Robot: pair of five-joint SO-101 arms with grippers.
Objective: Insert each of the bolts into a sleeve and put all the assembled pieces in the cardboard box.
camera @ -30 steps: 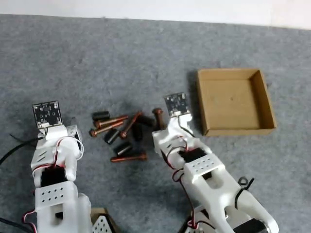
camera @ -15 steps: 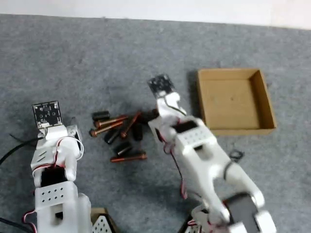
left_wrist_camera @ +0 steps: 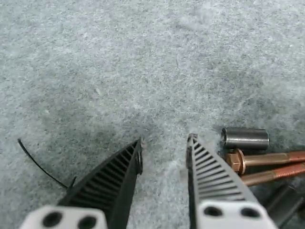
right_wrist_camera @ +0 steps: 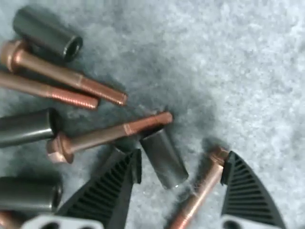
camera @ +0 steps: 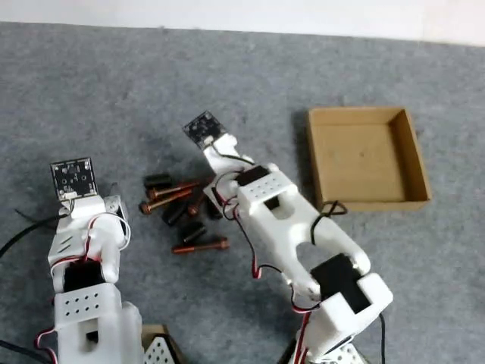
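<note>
Bolts (camera: 168,199): flat in a heap mid-tabletop (camera: 114,91) among sleeves (camera: 158,180), long axes mostly left-right
Right gripper (right_wrist_camera: 182,155): spread, straddling one sleeve (right_wrist_camera: 164,157) and a slanted bolt (right_wrist_camera: 200,188)
Left gripper (left_wrist_camera: 165,139): spread, just beside the heap's left end
Cardboard box (camera: 369,204): toward right edge, well apart

Soft, even overhead light, with dim shadows pooling beneath the bolts (right_wrist_camera: 109,132) on the carpet (camera: 227,76).

No text, label or number can be read anywhere.
</note>
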